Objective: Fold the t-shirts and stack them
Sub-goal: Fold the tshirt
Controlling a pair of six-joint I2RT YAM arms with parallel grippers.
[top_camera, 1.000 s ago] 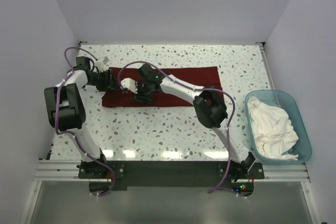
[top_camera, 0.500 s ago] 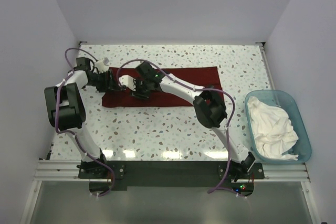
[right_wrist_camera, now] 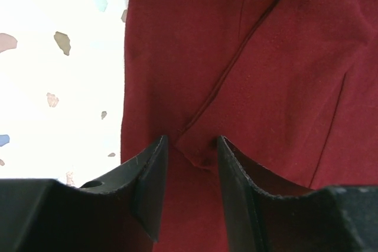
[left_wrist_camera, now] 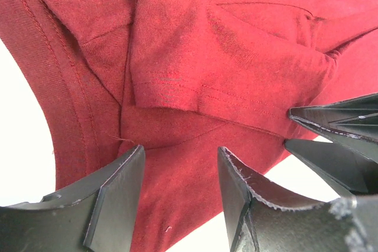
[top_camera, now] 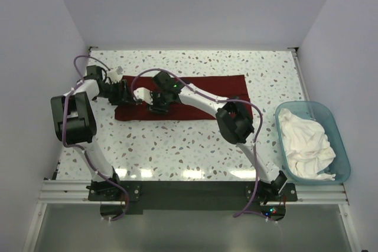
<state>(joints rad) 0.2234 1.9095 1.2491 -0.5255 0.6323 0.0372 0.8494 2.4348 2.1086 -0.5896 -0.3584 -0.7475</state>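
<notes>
**Both grippers poised at the left end of the red shirt**

The maroon t-shirt lay in a long flat band across the far middle of the table. The white t-shirt sat bunched in the blue tub at the right edge. The left gripper and the right gripper hung close together over the band's left end. Each had its jaws spread with red cloth showing through the gap, and neither had anything pinched that I could see.

To my eye, the job in hand was taking that end for the next fold. It would go best if each gripper caught every layer at once. The left one had a tucked sleeve and a hem just ahead of it, and the right one had a slanting crease running into its gap. They should grip well apart across the band, then lift level and carry the end over together so the edges met square.

Whether either gripper was pressing on the cloth was hard to tell. From above, the arms hid the band's left end. The wrist views cut off its edges, and the layers underneath could not be counted.
</notes>
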